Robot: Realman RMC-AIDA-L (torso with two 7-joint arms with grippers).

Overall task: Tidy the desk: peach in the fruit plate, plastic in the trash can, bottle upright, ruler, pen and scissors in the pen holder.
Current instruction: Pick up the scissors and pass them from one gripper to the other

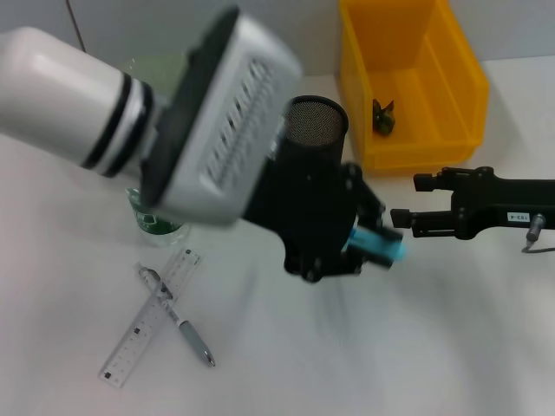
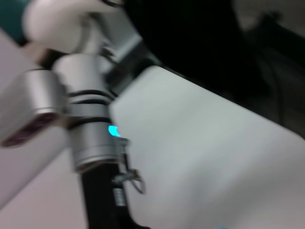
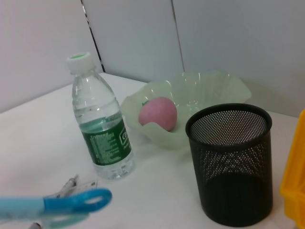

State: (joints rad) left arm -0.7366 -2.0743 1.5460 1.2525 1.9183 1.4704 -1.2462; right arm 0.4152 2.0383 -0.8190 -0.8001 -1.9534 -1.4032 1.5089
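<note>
Blue-handled scissors [image 1: 379,243] hang above the table, with my blurred left gripper [image 1: 354,238] shut on their blade end. Their handles [image 3: 88,200] point toward my right gripper [image 1: 404,201], which is open just beside them and holds nothing. The black mesh pen holder [image 1: 316,128] [image 3: 231,162] stands behind the left gripper. A clear ruler [image 1: 130,355] and a pen [image 1: 192,338] lie crossed at the front left. The bottle [image 3: 101,129] stands upright. The pink peach [image 3: 158,113] lies in the pale green fruit plate [image 3: 209,88]. Dark plastic [image 1: 383,117] sits in the yellow trash can [image 1: 460,65].
My left arm [image 1: 104,104] sweeps across the head view from the upper left and hides most of the bottle and plate there. The left wrist view shows white, silver and black arm parts [image 2: 90,138] and bare white table [image 2: 205,157].
</note>
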